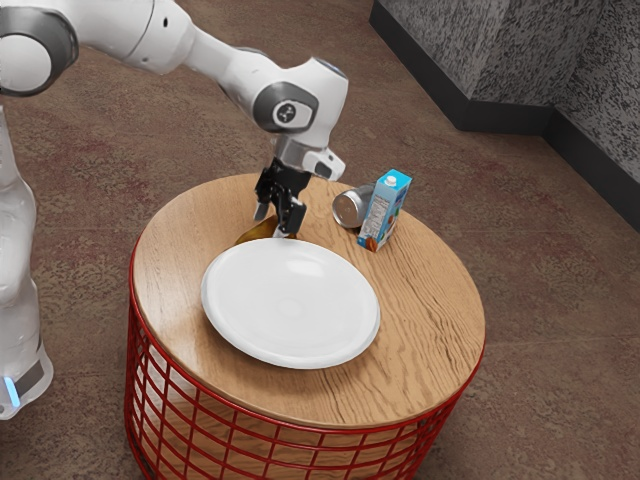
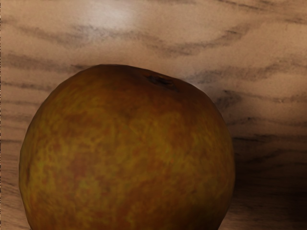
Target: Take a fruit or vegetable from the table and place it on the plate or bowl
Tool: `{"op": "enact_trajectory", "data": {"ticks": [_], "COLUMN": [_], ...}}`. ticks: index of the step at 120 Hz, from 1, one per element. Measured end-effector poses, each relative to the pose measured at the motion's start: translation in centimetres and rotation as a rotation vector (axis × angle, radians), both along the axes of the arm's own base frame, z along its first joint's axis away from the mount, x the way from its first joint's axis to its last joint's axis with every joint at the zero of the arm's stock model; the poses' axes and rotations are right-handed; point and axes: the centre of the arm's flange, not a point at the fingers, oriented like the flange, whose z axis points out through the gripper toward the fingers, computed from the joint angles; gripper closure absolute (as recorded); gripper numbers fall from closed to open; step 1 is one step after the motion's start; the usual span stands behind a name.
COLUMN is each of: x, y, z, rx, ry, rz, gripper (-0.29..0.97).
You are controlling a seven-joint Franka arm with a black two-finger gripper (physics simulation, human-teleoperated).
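Note:
A brown-orange mottled fruit (image 1: 253, 233) with a dark stem pit lies on the round wooden table (image 1: 430, 300), just behind the far rim of the white plate (image 1: 290, 300). My black gripper (image 1: 276, 221) hangs right over the fruit with its fingers apart and pointing down, the tips below the fruit's top. In the wrist view the fruit (image 2: 127, 153) sits very close under my hand, resting on the wood grain. Part of the fruit is hidden behind my fingers in the exterior view.
A silver can (image 1: 350, 207) lies on its side behind a small blue and white carton (image 1: 385, 210) standing at the exterior view's right of the gripper. The table has a red wire base (image 1: 200, 420). Dark walls stand far behind.

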Motion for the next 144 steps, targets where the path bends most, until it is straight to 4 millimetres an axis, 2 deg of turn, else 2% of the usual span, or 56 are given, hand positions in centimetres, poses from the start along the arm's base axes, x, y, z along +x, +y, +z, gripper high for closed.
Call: {"op": "enact_trajectory", "data": {"ticks": [72,99,119,126,131,144], "x": [0.8,1.0,1.5,2.0,2.4,2.4], "y": [0.5,1.5,1.8,2.2,2.5,2.9], "z": [-0.6,-1.0,-0.8,0.6,2.5,10.4], "rx": [0.016,0.023,0.035,0.042,0.047,0.057], "ry": [-0.030,-0.040,-0.052,-0.070,-0.095,-0.199], "rz": [0.016,0.037,0.039,0.042,0.044,0.043], "gripper": [0.00,0.22,0.33,0.32,0.33,0.31]}}
